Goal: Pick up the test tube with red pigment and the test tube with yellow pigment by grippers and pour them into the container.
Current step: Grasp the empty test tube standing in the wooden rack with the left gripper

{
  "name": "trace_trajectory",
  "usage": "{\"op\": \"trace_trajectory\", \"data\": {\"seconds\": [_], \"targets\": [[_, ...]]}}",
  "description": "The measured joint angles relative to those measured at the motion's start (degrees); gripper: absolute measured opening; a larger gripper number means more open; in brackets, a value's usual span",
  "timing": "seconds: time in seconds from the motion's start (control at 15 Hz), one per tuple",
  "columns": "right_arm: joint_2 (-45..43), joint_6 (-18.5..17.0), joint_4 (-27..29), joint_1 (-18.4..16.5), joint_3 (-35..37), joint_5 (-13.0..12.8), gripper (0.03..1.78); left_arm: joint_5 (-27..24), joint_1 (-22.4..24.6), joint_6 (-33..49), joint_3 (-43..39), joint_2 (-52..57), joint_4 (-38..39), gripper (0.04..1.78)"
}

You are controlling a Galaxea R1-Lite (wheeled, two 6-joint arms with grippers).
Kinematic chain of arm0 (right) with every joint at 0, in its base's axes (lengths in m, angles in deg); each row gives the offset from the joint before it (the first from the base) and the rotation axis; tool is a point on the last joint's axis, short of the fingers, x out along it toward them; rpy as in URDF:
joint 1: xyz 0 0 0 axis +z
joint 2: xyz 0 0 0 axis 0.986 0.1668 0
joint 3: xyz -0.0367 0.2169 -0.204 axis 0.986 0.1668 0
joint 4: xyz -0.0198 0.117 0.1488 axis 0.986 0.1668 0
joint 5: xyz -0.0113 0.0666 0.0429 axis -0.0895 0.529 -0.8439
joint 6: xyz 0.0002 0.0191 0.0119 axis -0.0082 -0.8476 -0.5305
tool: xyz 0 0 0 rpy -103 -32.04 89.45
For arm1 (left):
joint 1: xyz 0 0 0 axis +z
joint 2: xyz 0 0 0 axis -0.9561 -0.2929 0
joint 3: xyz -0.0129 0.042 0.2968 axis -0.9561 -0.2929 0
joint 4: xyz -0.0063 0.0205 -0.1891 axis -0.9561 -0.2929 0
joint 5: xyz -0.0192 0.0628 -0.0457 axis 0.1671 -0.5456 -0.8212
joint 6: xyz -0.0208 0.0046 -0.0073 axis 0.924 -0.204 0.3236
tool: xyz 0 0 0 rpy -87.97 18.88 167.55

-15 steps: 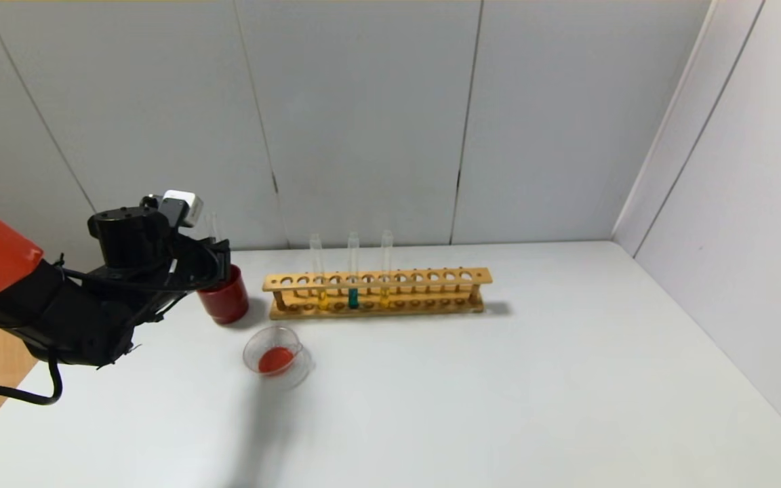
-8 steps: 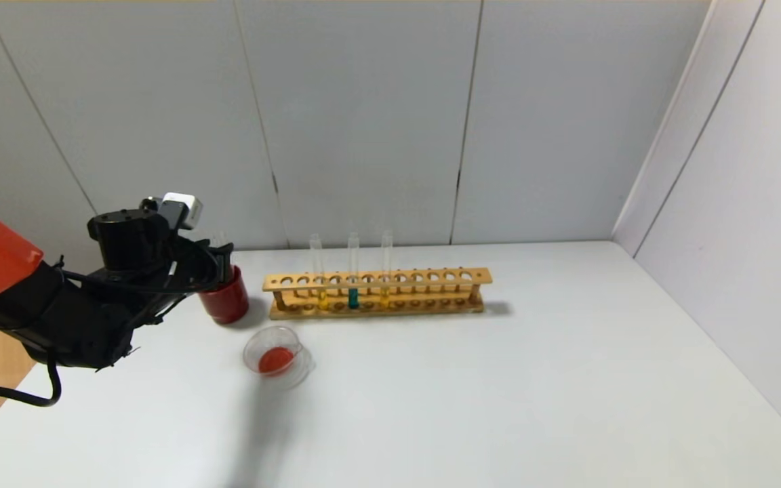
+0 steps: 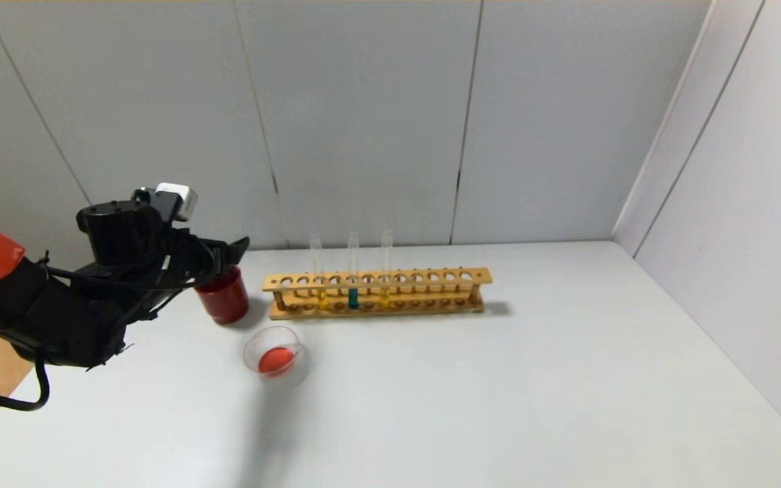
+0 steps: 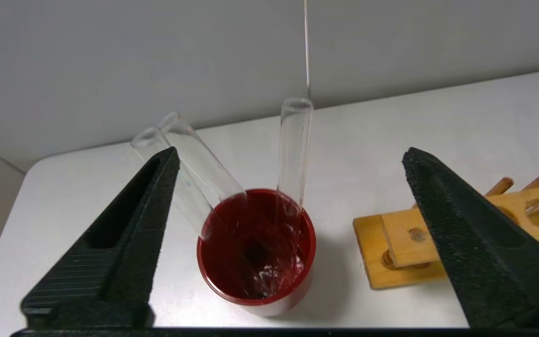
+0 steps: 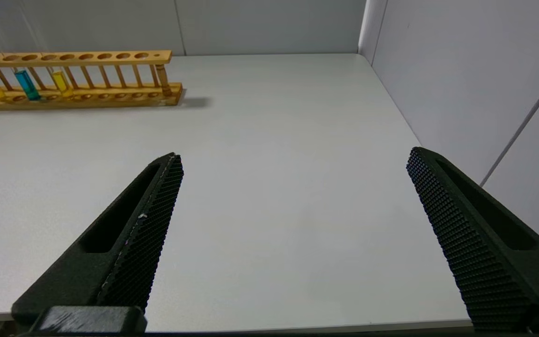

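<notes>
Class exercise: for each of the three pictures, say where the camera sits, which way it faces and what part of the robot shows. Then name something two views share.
Head view: high on the robot, facing forward and down over the table; the left gripper shows.
Left wrist view: on the left arm, facing the dark red cup holding empty tubes; both open fingers show.
Right wrist view: on the right arm, facing across the table; the right gripper shows, open.
Shared: the wooden rack appears in all three.
</notes>
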Motion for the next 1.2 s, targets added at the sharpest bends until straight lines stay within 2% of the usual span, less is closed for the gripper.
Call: {"op": "trace_trajectory", "data": {"seconds": [0.2, 0.4, 0.53, 0.8, 1.2], "targets": [[0.00, 0.00, 0.00, -0.02, 0.00, 0.00, 1.75, 0.00, -0.06, -0.06, 0.30, 3.33, -0.77, 1.75], [0.00, 0.00, 0.00, -0.02, 0.00, 0.00, 1.75, -0.24, -0.24, -0.13, 0.17, 9.56, -4.83, 1.75], [0.00, 0.02, 0.00, -0.02, 0.00, 0.02, 1.75, -2.56, -0.20, -0.02, -1.30, 14.76, -8.63, 1.75], [0.00, 0.00, 0.00, 0.00, 0.00, 0.02, 1.75, -11.74, 0.30, 0.06, -8.22, 24.86, -13.35, 1.75], [0.00, 0.00, 0.02, 0.00, 0.00, 0.00, 1.75, -13.59, 0.41, 2.21, -17.48, 30.15, -11.47, 1.75]]}}
